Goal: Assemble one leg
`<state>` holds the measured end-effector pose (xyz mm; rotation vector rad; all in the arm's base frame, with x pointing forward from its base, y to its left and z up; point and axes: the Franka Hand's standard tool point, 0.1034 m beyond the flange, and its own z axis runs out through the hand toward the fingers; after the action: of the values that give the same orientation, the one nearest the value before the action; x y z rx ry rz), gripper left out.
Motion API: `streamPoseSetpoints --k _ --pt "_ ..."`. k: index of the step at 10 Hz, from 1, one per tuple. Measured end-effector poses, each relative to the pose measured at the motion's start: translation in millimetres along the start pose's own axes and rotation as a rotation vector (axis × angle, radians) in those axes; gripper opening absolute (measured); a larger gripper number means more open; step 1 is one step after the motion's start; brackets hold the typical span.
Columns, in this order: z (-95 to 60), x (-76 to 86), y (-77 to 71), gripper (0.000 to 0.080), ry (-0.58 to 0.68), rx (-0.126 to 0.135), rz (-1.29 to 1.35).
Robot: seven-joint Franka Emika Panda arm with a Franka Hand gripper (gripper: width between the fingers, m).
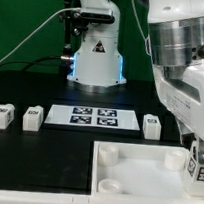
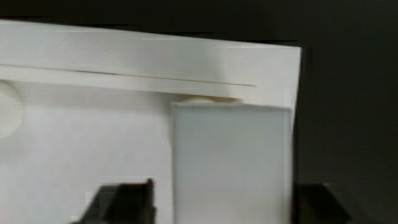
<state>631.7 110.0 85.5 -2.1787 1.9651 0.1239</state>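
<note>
One leg [image 2: 233, 150] meets the white panel [image 2: 89, 130] close to its edge and corner. The gripper [image 2: 228, 198] straddles it, released, with a pale gap on the left and a dark sliver on the right. Three spare legs [image 1: 32, 117] sit well apart on the black table [image 1: 21, 83] — flanking the marker board [image 1: 82, 115].

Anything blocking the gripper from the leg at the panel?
Nothing visible. In the wrist view the leg stands directly between the fingers of the gripper, at the white panel's edge, with only bare gaps either side.
</note>
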Motion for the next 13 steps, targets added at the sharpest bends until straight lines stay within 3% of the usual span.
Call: streamPoseSetpoints --k 1,2,4,8,10,12,13 --pt "2.1 -4.2 3.2 0.0522 0.008 -0.019 -0.127" --pt "5.2 -6.0 5.0 0.0609 0.018 -0.029 -0.302" --pt "6.2 -8.8 4.7 0.0642 0.042 -0.048 -0.615" --pt "6.6 -5.6 5.0 0.0649 0.035 -0.06 -1.014" --pt "8.2 -4.1 1.3 0.0649 0.055 -0.088 -1.332" --pt "8.5 -3.2 1.2 0.0649 0.055 -0.087 -1.332" --pt "8.5 -3.3 1.2 0.054 0.056 -0.086 -1.31"
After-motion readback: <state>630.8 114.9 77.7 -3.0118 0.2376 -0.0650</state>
